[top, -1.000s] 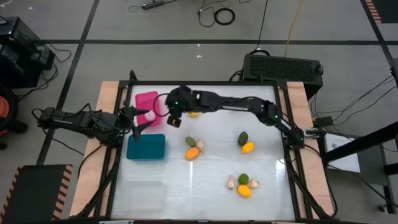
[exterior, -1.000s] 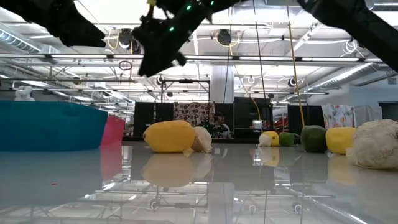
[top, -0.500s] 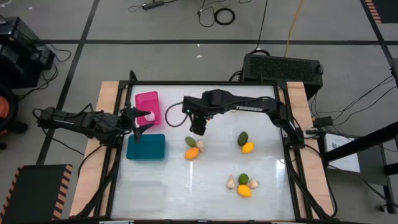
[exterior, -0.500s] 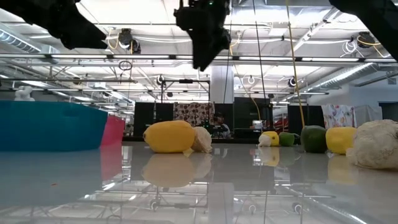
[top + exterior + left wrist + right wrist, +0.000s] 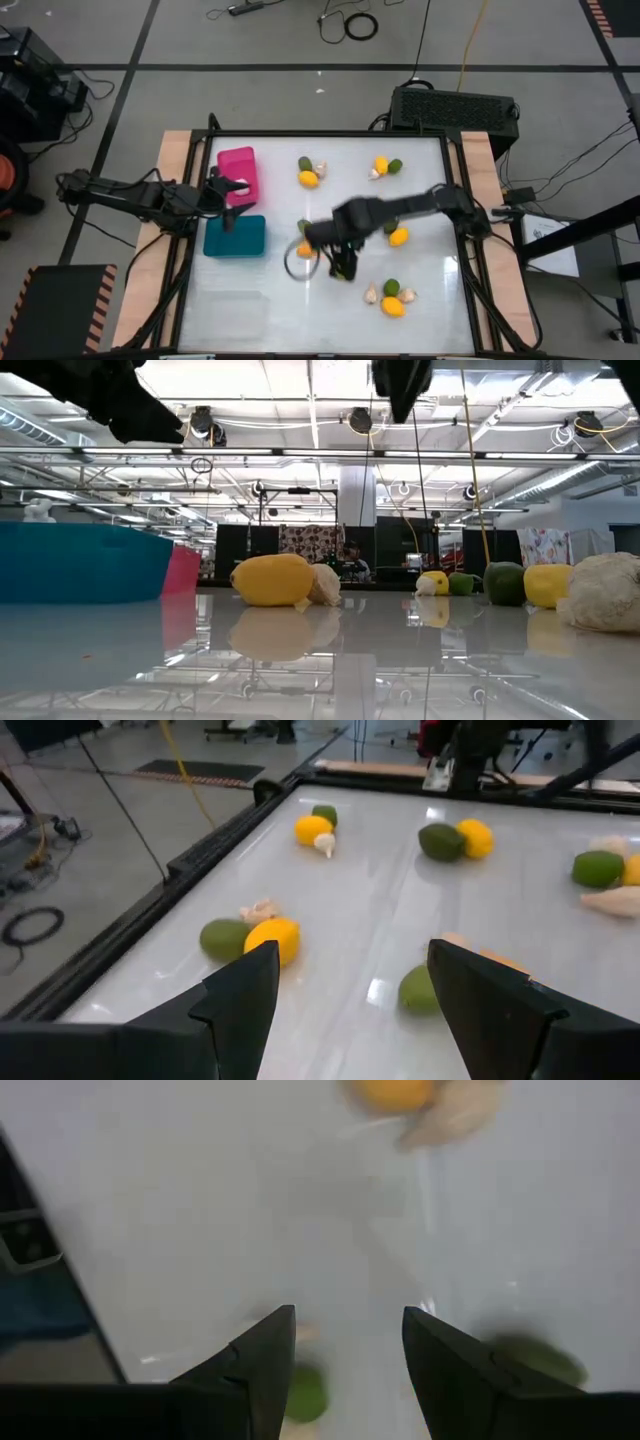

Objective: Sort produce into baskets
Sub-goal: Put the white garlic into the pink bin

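My right gripper [image 5: 342, 268] hangs open and empty over the middle of the table, between a yellow, green and pale cluster [image 5: 306, 240] and a front cluster [image 5: 390, 295]. Its wrist view shows a green oval [image 5: 305, 1395] lying on the table below its fingers. My left gripper [image 5: 227, 200] is open and empty at the table's left, between the pink bin [image 5: 238, 165] and the teal bin [image 5: 236, 238]. More produce lies at the far side: one group [image 5: 309, 172] and another [image 5: 386, 167]. A yellow fruit [image 5: 399, 237] lies beside my right arm.
A clear bin [image 5: 236, 308] stands at the near left corner, faint against the white tabletop. The table has a raised dark frame [image 5: 458, 190] and wooden side rails. In the low view, a yellow fruit [image 5: 272, 580] and the teal bin [image 5: 80, 563] stand close.
My right gripper has swept from beside the pink bin at the far left toward the table's near edge and right, ending over the middle of the table. The produce has stayed in place.
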Motion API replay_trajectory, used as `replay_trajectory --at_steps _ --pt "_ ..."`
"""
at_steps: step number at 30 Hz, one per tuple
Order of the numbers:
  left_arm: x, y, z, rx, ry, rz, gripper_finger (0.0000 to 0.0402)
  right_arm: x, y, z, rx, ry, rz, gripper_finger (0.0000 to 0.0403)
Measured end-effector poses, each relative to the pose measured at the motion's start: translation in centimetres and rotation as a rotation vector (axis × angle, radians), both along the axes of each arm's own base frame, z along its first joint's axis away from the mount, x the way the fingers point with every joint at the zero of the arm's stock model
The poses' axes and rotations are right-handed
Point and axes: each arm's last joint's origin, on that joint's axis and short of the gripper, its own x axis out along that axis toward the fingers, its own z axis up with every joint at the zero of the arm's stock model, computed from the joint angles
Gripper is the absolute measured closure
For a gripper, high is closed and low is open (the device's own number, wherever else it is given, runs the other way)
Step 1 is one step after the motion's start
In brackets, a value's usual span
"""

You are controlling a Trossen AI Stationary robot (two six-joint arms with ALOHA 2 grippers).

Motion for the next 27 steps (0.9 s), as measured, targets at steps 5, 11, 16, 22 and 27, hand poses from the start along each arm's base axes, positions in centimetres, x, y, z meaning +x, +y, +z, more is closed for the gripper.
replay_trajectory --at_steps 5,11,16,22,27 --pt "0.7 -0.2 0.0 0.007 -0.008 -0.045 0.0139 -1.6 5.0 -0.3 0.008 0.024 -0.041 0.0225" --pt "1.5 -0.5 0.0 0.032 -0.01 -0.087 0.0139 -3.4 9.1 -1.8 0.0 0.078 -0.168 0.0225" --pt "2.2 -0.6 0.2 0.05 -0.036 -0.101 0.0139 -5.2 11.6 -3.9 -0.023 0.164 -0.167 0.0225" --pt "3.0 -1.0 0.2 0.084 -0.04 -0.194 0.0139 -4.9 12.7 -7.3 0.002 0.129 -0.148 0.0225" --pt "3.5 -1.1 0.1 0.085 -0.049 -0.205 0.0139 -4.5 10.9 -10.0 0.045 0.253 -0.326 0.0225"
